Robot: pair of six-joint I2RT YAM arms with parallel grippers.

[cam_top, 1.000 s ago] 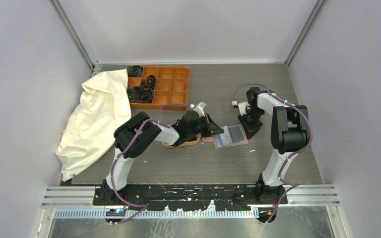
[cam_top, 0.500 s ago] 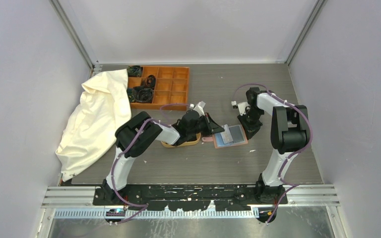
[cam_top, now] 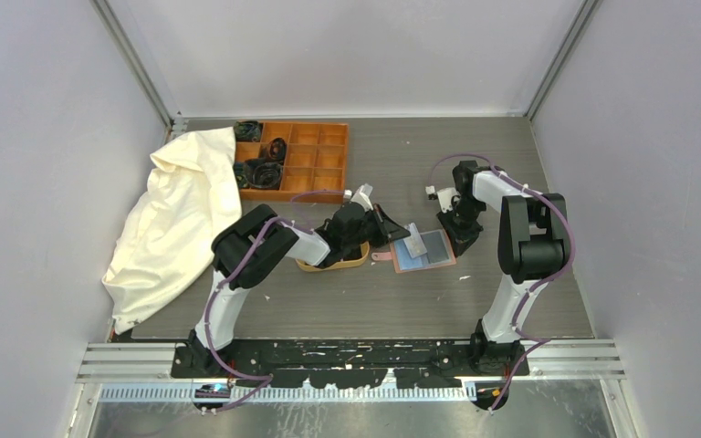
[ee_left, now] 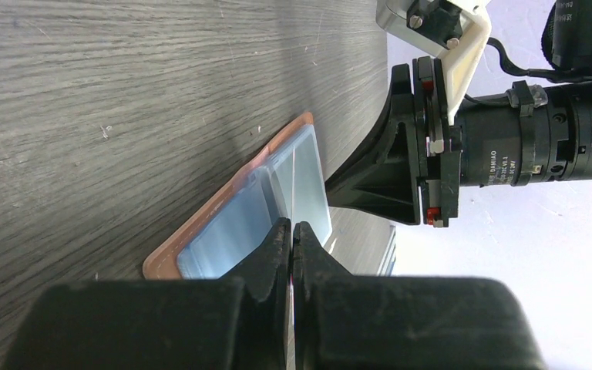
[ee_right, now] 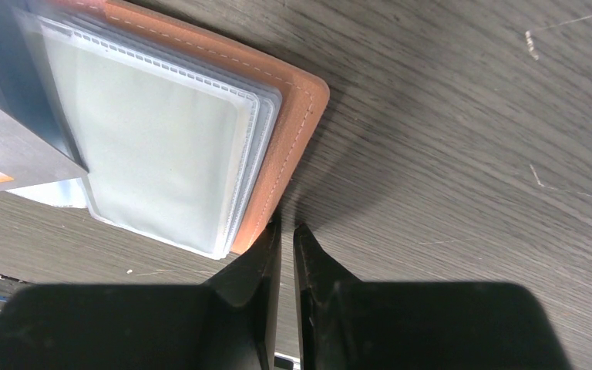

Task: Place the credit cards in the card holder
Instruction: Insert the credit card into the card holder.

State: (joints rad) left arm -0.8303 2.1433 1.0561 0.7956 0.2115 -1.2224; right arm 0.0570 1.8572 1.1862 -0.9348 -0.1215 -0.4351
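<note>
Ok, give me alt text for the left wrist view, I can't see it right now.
The left gripper is shut on a thin credit card seen edge-on, its far end over the open card holder, which lies flat on the grey wood-grain table. The right gripper stands at the holder's far edge.

You are stretching your left arm low and rightward, with the left gripper pinching a credit card edge-on between closed fingers. Your right arm is folding back toward centre, with the right gripper pointing down, jaws a narrow slit apart.
</note>
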